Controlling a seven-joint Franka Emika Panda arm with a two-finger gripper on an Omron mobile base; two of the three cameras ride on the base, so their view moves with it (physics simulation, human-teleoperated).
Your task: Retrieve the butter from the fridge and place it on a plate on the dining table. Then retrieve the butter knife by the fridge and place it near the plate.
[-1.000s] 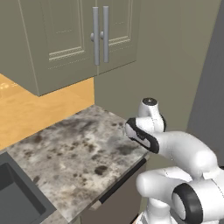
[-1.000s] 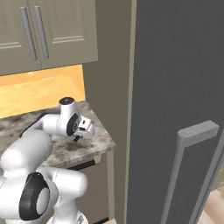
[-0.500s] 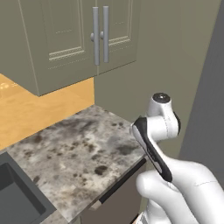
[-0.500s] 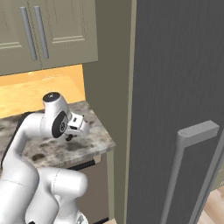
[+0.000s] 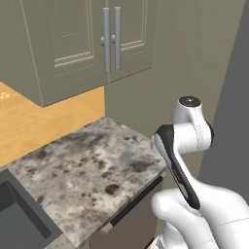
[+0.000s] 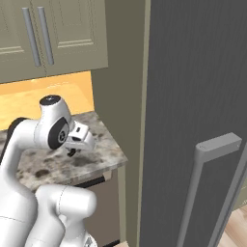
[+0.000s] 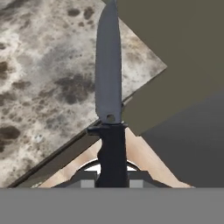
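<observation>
The gripper (image 7: 112,178) holds the butter knife (image 7: 109,87) by its black handle: the two fingers (image 7: 87,180) are pinched in on either side of the handle's lower end, close together with only the handle between them. In the hand view the knife runs straight away from the fingers, with a dark grip, a short cross guard, and a long grey blade narrowing to a point near the top edge.

The blade lies in the air over the marbled counter (image 7: 39,83), above its corner that meets the olive-green cabinet side (image 7: 175,48). Whether the tip touches the stone cannot be told.

In the right base view the gripper (image 6: 73,150) hangs just above the counter (image 6: 103,140) near its front right corner, the small dark tip of the knife (image 6: 71,153) showing under the white hand. The fridge (image 6: 193,96) stands immediately right of that corner, doors shut, its bar handle (image 6: 205,178) towards the lower right.

In the left base view the arm stands over the counter's (image 5: 87,165) right edge, a sink (image 5: 19,214) set in at the lower left and upper cabinets (image 5: 87,44) above.
</observation>
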